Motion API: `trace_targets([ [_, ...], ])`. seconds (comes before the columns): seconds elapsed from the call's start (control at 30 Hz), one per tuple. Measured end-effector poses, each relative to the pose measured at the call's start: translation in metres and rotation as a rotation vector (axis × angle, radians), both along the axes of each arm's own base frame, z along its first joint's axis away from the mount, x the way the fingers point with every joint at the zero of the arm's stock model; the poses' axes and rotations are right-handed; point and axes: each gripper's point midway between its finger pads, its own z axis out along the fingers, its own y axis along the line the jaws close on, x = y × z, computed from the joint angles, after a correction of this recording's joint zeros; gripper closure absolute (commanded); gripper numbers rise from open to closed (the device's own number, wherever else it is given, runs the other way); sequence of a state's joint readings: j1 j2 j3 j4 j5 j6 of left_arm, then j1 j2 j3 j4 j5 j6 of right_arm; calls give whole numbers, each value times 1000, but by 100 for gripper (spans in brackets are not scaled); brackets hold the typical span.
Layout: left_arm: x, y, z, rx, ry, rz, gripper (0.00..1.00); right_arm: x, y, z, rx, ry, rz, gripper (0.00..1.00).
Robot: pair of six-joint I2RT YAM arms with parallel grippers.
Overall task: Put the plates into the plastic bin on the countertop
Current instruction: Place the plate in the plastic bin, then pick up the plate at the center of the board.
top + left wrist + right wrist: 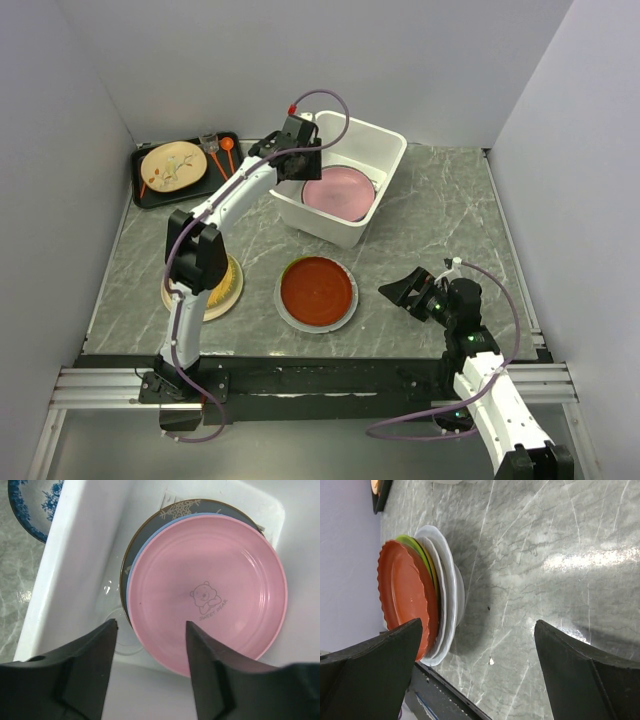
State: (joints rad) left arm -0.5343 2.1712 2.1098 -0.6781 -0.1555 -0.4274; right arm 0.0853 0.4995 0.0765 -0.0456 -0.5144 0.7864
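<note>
A pink plate (pixel 338 192) (pixel 210 590) with a bear print lies in the white plastic bin (pixel 372 135) (pixel 75 555), on top of a light blue plate (pixel 134 580) and a grey plate (pixel 150 527). My left gripper (pixel 296 150) (pixel 151 622) hangs above the bin's near-left corner, open, with nothing between its fingers. On the countertop (pixel 450 210), a red plate (pixel 316 290) (pixel 405 595) tops a stack over a lime green plate (pixel 415 547) and a white plate (pixel 445 565). A woven yellow plate (pixel 225 290) lies partly under the left arm. My right gripper (pixel 405 290) (pixel 478 621) stands open, right of the red stack.
A black tray (pixel 150 190) at the back left holds a cream twig-pattern plate (pixel 172 165) and orange utensils (pixel 226 145). A blue-patterned dish (pixel 30 505) sits just outside the bin's left wall. Grey walls close in the left, back and right.
</note>
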Motion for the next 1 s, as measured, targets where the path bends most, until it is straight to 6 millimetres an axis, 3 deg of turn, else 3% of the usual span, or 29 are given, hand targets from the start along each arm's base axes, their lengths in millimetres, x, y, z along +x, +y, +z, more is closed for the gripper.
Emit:
trace_targets([
  [0.17,-2,-5,1,-1,-2,-8,33,0,0,0,1,0,2,0],
  [0.3,-7,-9,13,-23,-23,-22,33,-1,0,-1,-1,2,5,1],
  [0.4,-17,-9,36,-57,-53,-38,32,-1,0,-2,-13,6,11,3],
  [0.6,-44,1,101,-156,-157,-58,30,6,0,11,-30,-13,23,12],
  [0.73,-64,10,128,-204,-203,-60,30,12,2,18,-31,-16,33,16],
  [0.87,-81,17,126,-224,-198,-60,28,14,6,20,-31,9,60,18],
  [1.0,-94,24,97,-206,-142,-50,27,17,13,24,-44,19,96,21],
])
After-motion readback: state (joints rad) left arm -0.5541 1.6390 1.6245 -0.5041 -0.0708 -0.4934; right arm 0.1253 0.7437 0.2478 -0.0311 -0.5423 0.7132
